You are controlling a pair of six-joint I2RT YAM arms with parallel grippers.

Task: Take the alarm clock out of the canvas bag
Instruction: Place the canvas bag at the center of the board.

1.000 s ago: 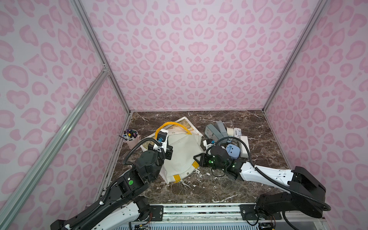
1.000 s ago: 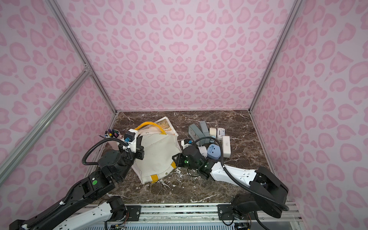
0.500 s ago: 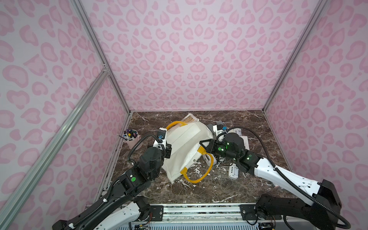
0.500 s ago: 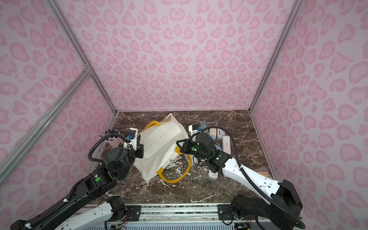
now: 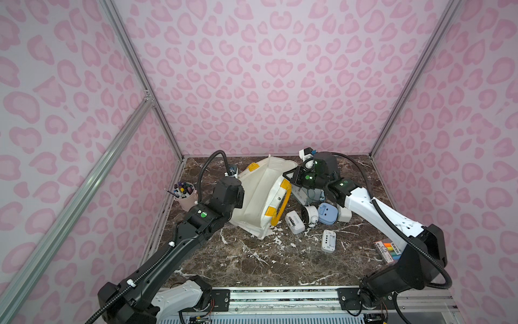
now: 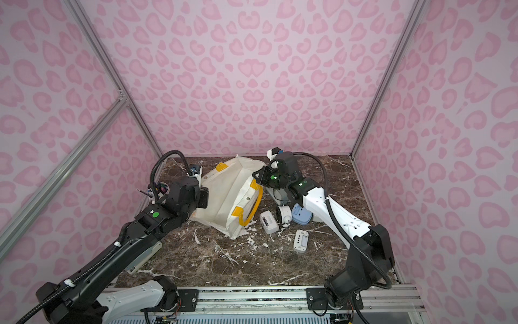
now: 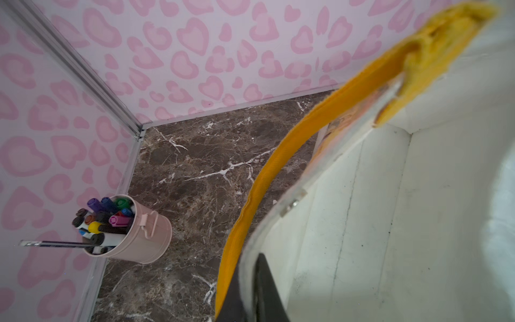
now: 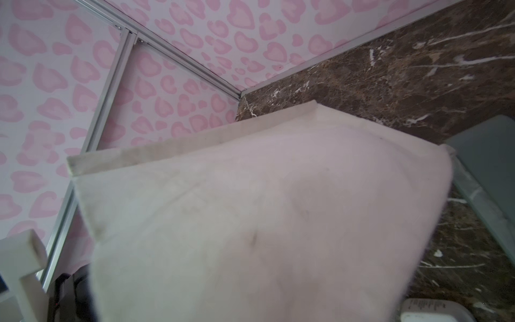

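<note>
Canvas bag (image 5: 260, 196) clamped in left tool (image 7: 248, 292), right tool (image 5: 291, 176), clocks (image 5: 327, 213) beside, bucket (image 5: 187, 199) apart.

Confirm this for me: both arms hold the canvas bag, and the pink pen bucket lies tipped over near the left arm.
Not quite. The pink pen bucket stands upright, not tipped over; the left wrist view shows it. The rest is right: both arms hold the canvas bag.

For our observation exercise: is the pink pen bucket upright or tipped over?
Upright: the pink pen bucket stands on the marble table, open end up, with markers inside.
</note>
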